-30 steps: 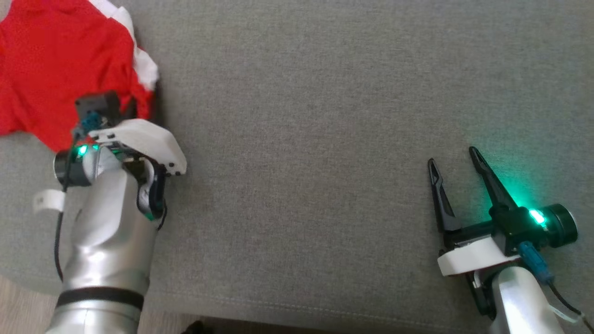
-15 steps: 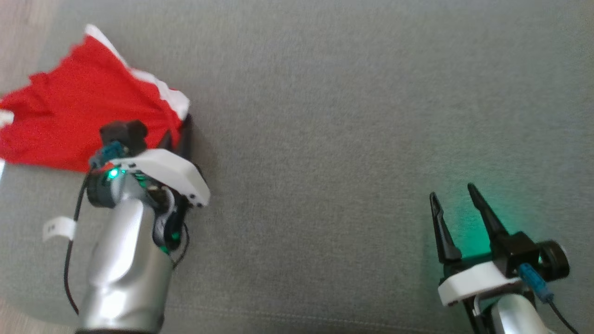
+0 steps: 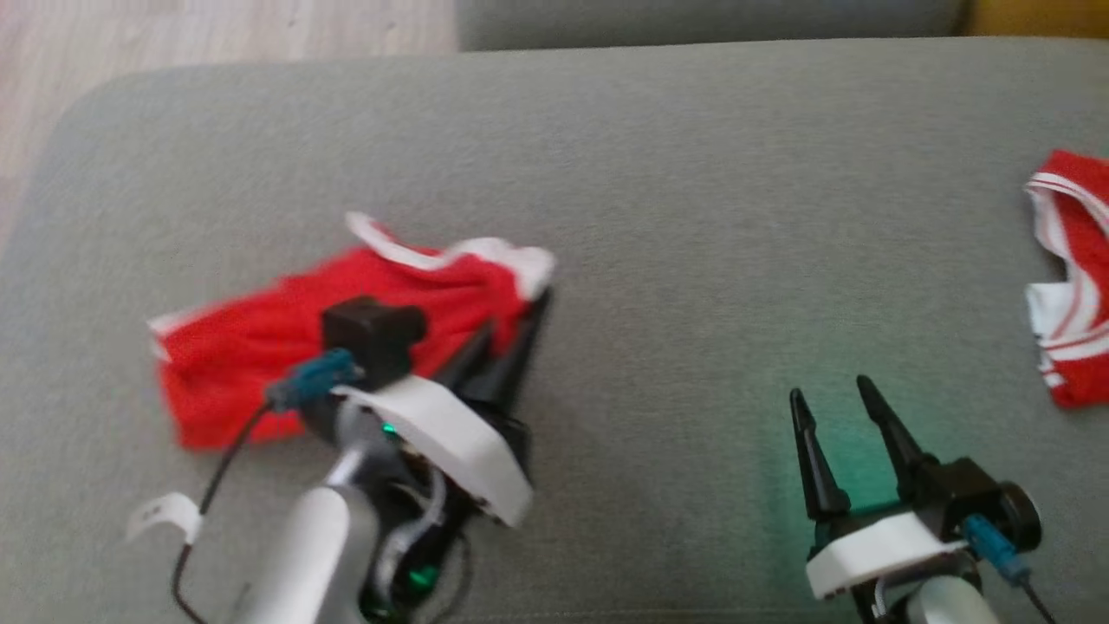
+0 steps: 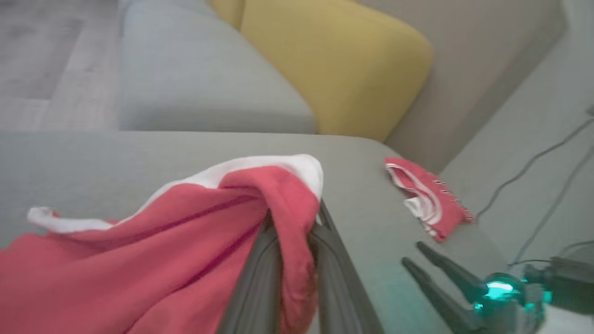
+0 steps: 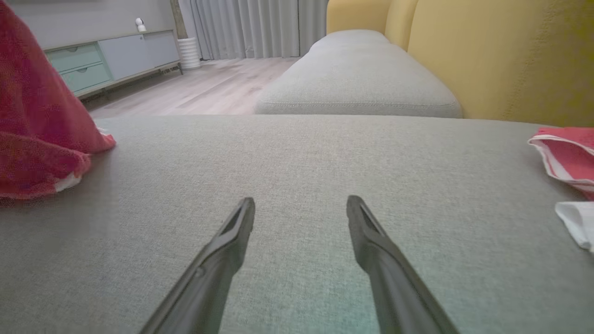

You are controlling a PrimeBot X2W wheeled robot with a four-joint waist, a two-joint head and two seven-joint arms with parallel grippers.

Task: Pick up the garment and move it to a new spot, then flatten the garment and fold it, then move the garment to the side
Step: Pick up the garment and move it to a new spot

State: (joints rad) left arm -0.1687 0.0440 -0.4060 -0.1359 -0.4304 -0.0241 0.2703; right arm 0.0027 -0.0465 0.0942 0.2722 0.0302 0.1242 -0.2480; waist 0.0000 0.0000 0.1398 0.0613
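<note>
On the left half of the grey cushion point(image 3: 658, 173), the left hand point(image 3: 518, 314) is clenched on the red garment point(image 3: 260, 355) at its white-trimmed edge. A fold of cloth is pinched between its two fingers, and the rest trails away to the left. The right hand point(image 3: 828, 387) is released, fingers spread, above the cushion's front right. A second red-and-white cloth point(image 3: 1070, 347) lies at the far right edge.

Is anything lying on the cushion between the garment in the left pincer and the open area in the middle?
Nothing visible. The left pincer is shut on the garment, and the cushion beside it is bare. The right pincer stands open nearer the robot; another red cloth lies far right.
</note>
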